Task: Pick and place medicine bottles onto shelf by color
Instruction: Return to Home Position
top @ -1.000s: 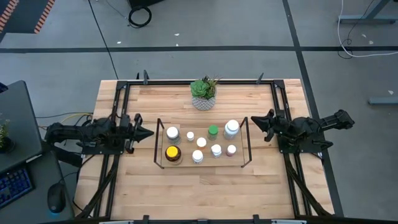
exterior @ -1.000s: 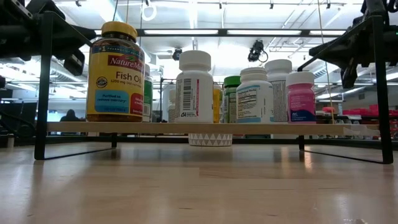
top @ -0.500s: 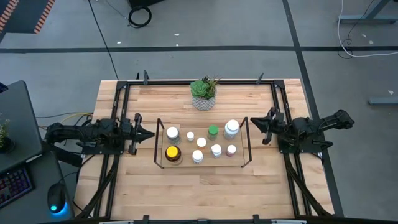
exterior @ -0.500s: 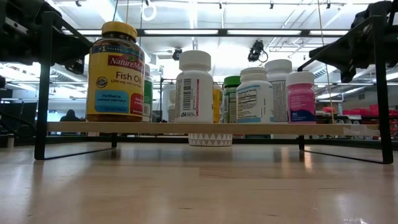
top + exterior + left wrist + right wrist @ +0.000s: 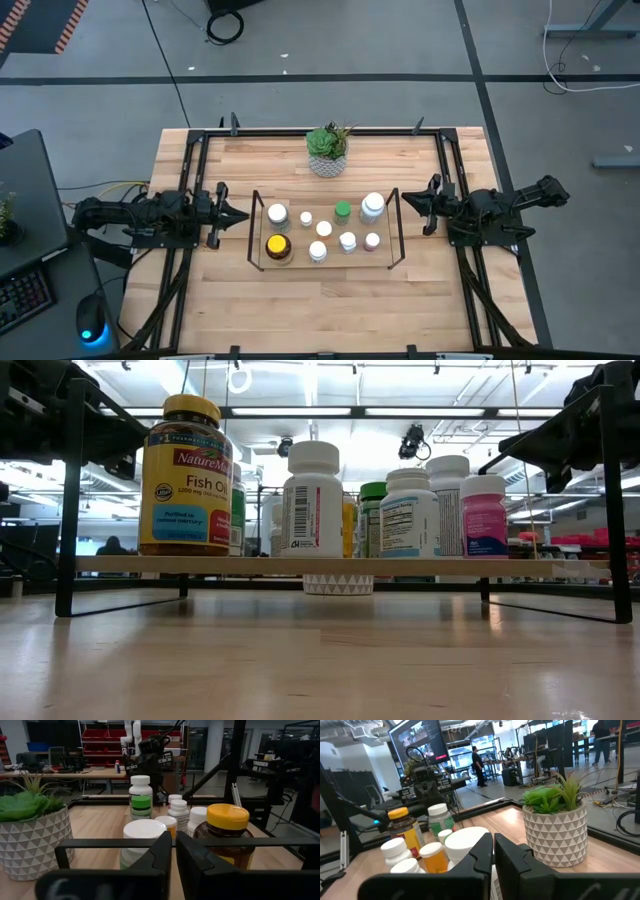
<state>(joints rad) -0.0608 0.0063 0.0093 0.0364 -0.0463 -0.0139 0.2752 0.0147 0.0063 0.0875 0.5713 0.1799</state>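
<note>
The placing part of the job looks done. All nine medicine bottles I can count stand on the wooden floor of the shelf, and I see none off it. The step in hand is the retreat to rest.

The shelf lies between the two sets of fingers, its wire end loops just ahead of each. The left gripper points at one end. Its wrist view shows the fingers closed to a thin slit with nothing in them. The amber bottle with the yellow cap and a broad white cap stand just past the fingertips, behind the wire. The right gripper faces the other end, its fingers likewise pressed almost together and empty, with another broad white cap close ahead of them. The pink bottle sits at that end too.

Whether the colours are grouped as intended is hard to judge, since from above most caps read simply as white.

The next move, as I judge it, calls for each arm to pull straight back from its end loop before lifting or folding, so the fingertips do not catch the wire and shake the bottles.

The surface is pale wood in a black frame, with a potted plant beyond the shelf. Around it are grey floor with dark tape lines, and a desk with a keyboard and mouse behind the left arm. The right wrist view shows a large screen and a person far off.
</note>
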